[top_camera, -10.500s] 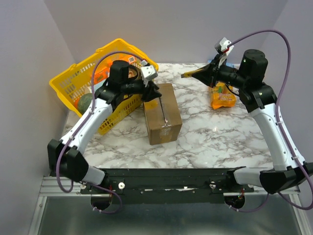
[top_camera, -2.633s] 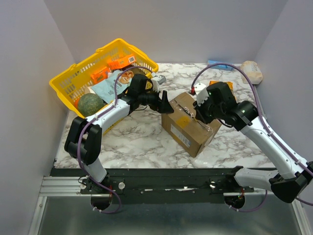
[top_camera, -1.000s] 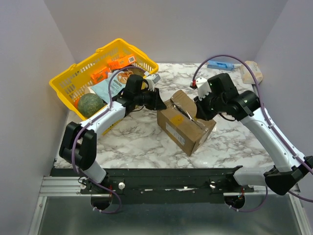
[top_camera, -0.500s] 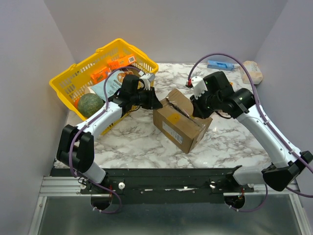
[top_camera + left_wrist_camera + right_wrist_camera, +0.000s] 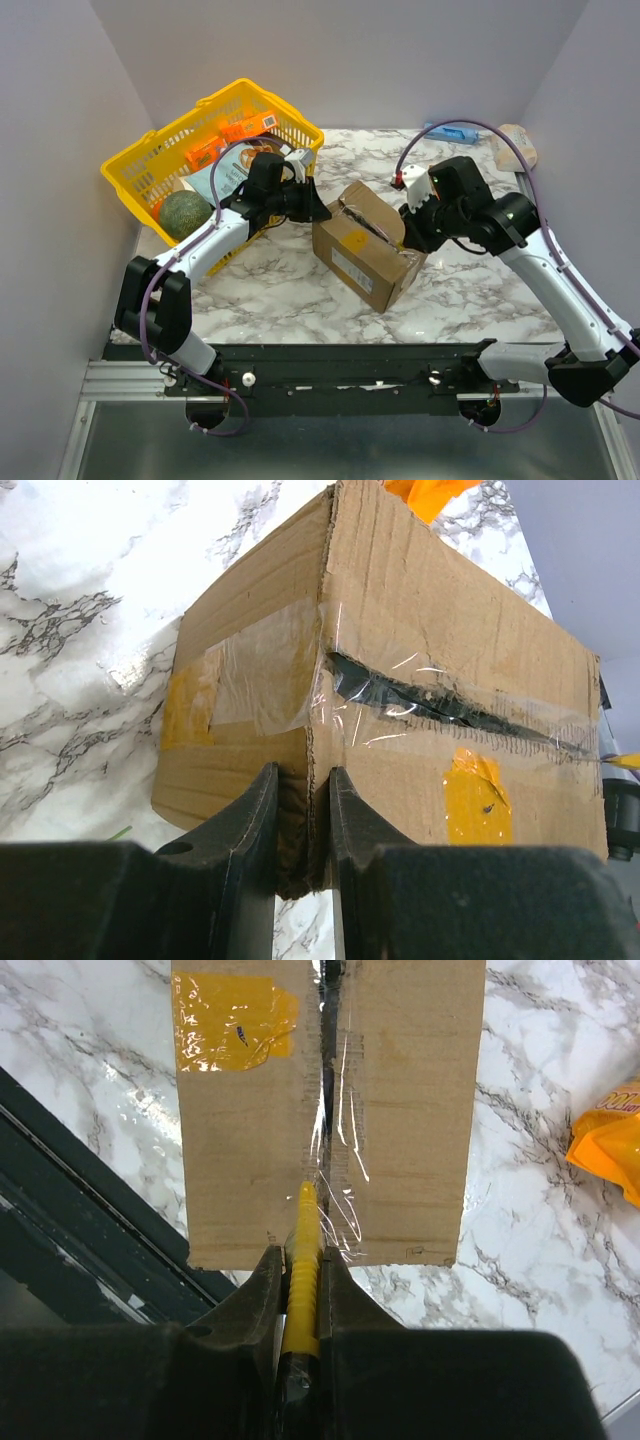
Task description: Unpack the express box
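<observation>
The brown corrugated cardboard express box [image 5: 368,250] lies slanted near the middle of the white marble-patterned bench [image 5: 480,290], between the two arms. A white label [image 5: 352,270] sits on its near side, but the print is too small to read. A yellow sticker [image 5: 232,1020] on top carries only a tiny dark mark and no legible writing. Clear tape [image 5: 270,670] runs along the top seam and folds over the end; under it the seam shows as a dark, ragged slit.

The left end effector [image 5: 302,780] is narrowed on a corner edge of the box, with cardboard pinched between its black fingers. The right end effector [image 5: 300,1258] is pressed together on a yellow ribbed plastic tool [image 5: 303,1230], whose tip rests on the taped seam at the box's other end.

Behind the left arm stands a yellow plastic mesh basket [image 5: 140,165], tilted, holding a round dark-green fruit [image 5: 185,213], orange packets [image 5: 206,151] and other packs whose lettering cannot be made out. At the far edge of the bench lie a flat blue pack [image 5: 450,132] and a pale lumpy bag [image 5: 513,147]. An orange packet [image 5: 612,1140] is cut off at the right of the right wrist view. A black rail [image 5: 350,362] borders the near edge of the bench.

From above, the right arm's wrist hides most of the tool.
</observation>
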`<state>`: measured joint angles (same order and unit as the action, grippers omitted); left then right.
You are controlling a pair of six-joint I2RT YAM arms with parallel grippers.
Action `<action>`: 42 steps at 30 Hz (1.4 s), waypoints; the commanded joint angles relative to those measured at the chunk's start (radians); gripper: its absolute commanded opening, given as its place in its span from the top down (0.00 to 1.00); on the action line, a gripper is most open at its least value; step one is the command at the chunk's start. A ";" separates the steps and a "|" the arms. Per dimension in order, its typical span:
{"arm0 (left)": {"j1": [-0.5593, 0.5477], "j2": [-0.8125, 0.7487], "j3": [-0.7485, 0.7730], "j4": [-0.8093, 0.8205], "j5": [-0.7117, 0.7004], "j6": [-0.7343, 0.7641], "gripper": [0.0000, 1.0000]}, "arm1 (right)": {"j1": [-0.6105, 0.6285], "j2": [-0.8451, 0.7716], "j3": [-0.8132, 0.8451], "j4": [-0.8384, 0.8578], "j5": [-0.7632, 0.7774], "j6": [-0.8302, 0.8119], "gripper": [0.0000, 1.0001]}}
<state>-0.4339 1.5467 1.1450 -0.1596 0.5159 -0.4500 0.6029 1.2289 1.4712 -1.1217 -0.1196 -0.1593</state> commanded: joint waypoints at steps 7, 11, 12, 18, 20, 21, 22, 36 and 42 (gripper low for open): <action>0.024 -0.017 -0.019 -0.001 -0.126 -0.001 1.00 | 0.008 -0.084 -0.069 -0.158 0.052 -0.029 1.00; 0.026 -0.020 -0.028 -0.003 -0.128 0.005 1.00 | 0.008 -0.111 -0.071 -0.188 0.090 -0.045 1.00; 0.027 -0.019 -0.030 -0.003 -0.126 0.005 1.00 | 0.008 -0.118 -0.071 -0.196 0.100 -0.046 1.00; 0.027 -0.020 -0.031 0.000 -0.123 0.010 1.00 | -0.031 -0.169 -0.051 -0.236 0.150 -0.069 1.00; 0.027 -0.020 -0.033 0.003 -0.113 0.013 1.00 | -0.037 -0.181 -0.032 -0.257 0.155 -0.083 1.00; 0.027 -0.022 -0.033 0.003 -0.109 0.013 1.00 | -0.037 -0.189 -0.017 -0.260 0.155 -0.086 1.00; 0.027 -0.022 -0.034 0.009 -0.106 0.016 1.00 | -0.038 -0.192 -0.006 -0.257 0.162 -0.088 1.00; 0.027 -0.027 -0.057 0.025 -0.066 0.039 1.00 | -0.041 -0.016 0.020 0.131 -0.012 -0.102 1.00; 0.027 -0.028 -0.060 0.025 -0.068 0.037 1.00 | -0.040 0.040 0.043 0.125 -0.048 -0.098 0.99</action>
<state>-0.4164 1.5291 1.1095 -0.1070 0.4828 -0.4377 0.5674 1.2556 1.4788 -1.0267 -0.1158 -0.2466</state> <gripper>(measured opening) 0.284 0.190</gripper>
